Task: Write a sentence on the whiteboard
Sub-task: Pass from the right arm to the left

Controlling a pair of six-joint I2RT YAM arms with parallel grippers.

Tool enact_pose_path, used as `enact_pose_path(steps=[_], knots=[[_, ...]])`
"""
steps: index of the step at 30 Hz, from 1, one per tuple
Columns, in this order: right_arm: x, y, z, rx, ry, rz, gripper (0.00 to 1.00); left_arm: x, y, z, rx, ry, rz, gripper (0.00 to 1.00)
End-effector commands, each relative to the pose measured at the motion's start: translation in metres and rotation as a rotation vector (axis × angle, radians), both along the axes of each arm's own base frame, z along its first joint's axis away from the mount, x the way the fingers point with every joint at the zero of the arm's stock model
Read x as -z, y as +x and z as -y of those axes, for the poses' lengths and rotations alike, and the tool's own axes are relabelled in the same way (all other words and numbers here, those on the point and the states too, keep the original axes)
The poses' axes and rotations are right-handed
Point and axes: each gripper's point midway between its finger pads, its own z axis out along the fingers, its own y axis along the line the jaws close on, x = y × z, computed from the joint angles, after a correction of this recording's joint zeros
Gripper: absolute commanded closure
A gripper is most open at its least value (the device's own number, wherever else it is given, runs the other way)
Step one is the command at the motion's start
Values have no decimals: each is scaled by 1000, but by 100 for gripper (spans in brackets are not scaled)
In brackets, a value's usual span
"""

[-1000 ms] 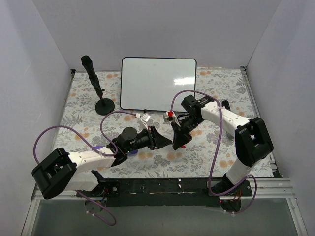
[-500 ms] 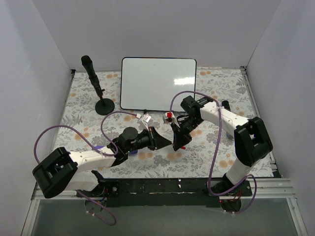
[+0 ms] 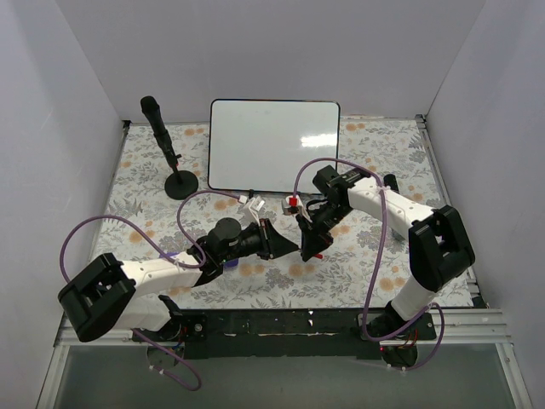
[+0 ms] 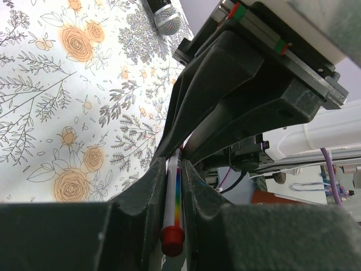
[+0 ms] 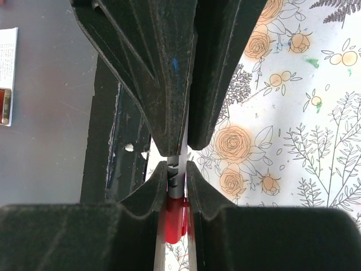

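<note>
Currently | left gripper (image 3: 292,246) is clamped tight on marker pen (image 4: 174,189) | right gripper (image 3: 312,250) is closed on same pen, tips met nose to nose | whiteboard (image 3: 272,145) is propped at far side, well apart from both

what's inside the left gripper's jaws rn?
A white marker with a rainbow stripe, its red end nearest the camera, clamped in the left gripper. Its far end runs in between the fingers of the right gripper, which cover the tip.

Whiteboard (image 3: 274,145), glossy white, thin black rounded frame, standing at far centre, glare patch right.
</note>
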Motion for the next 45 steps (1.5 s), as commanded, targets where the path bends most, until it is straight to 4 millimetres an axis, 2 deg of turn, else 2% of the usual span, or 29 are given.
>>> enact_pose_path(steps=[1,7,14,17,21,28,45], knots=[[-4,8,4,2,0,80,99,10,-13,1,77,49,-16,86],[-4,7,5,0,-2,83,99,11,-13,1,82,59,-16,81],[-3,6,7,-4,-6,86,99,12,-14,1,85,53,-26,80],[-3,5,7,-5,-3,83,99,10,-14,2,87,46,-28,72],[-4,3,6,-12,9,74,99,7,-14,3,81,31,-26,67],[-5,0,3,-24,19,52,99,-4,-10,1,48,-11,-14,66],[-4,-3,1,-34,26,40,99,-3,-1,-2,-15,-22,-16,69]])
